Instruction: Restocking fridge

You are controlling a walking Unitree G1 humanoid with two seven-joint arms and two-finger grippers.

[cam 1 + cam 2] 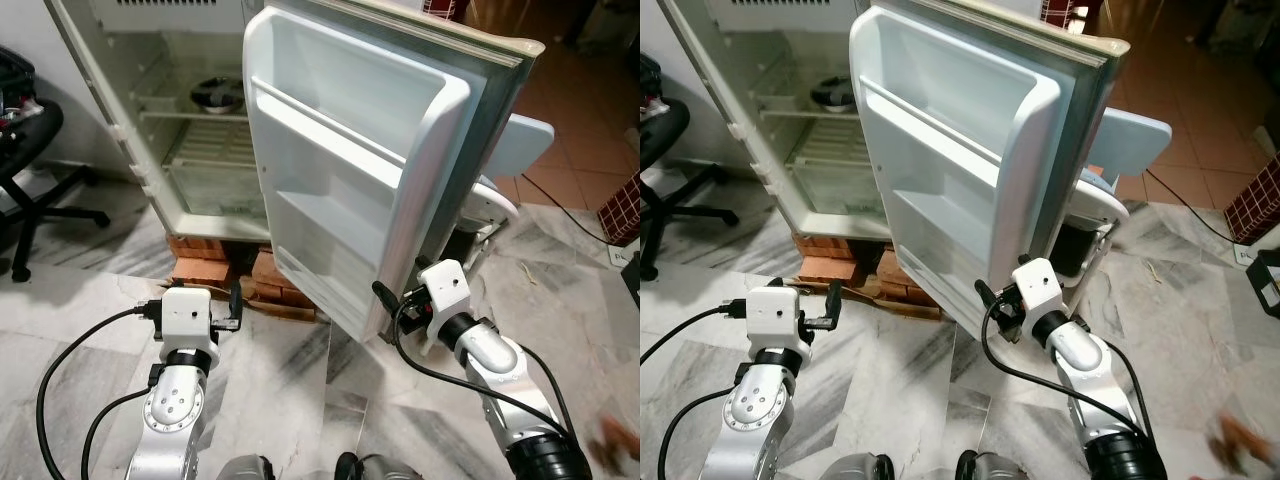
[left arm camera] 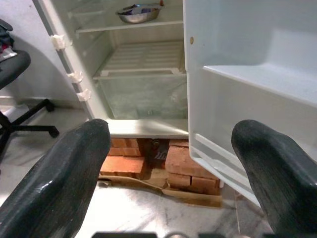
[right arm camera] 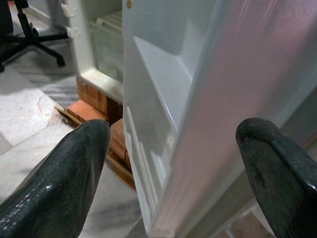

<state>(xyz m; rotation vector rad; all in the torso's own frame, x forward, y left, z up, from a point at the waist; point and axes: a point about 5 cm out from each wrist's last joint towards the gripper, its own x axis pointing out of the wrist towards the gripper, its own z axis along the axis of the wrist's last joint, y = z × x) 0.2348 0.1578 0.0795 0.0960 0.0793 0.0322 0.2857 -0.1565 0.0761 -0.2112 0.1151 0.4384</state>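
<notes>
A white fridge (image 1: 130,150) stands open on a base of red bricks (image 1: 205,262). Its door (image 1: 350,160) swings out toward me, with bare door shelves. A steel bowl (image 1: 215,95) rests on an upper wire shelf inside. My right gripper (image 1: 392,308) is open at the door's lower outer edge (image 3: 198,163), one finger on each side of that edge. My left gripper (image 1: 237,307) is open and empty, low above the floor in front of the bricks (image 2: 188,168). The crisper drawer (image 2: 143,94) sits below the lower shelf.
A black office chair (image 1: 25,170) stands at the left. Behind the door are a light blue chair (image 1: 520,145) and a white frame (image 1: 495,200). The floor is grey marble (image 1: 290,380), with terracotta tiles (image 1: 590,120) at the far right. A cable (image 1: 570,215) lies there.
</notes>
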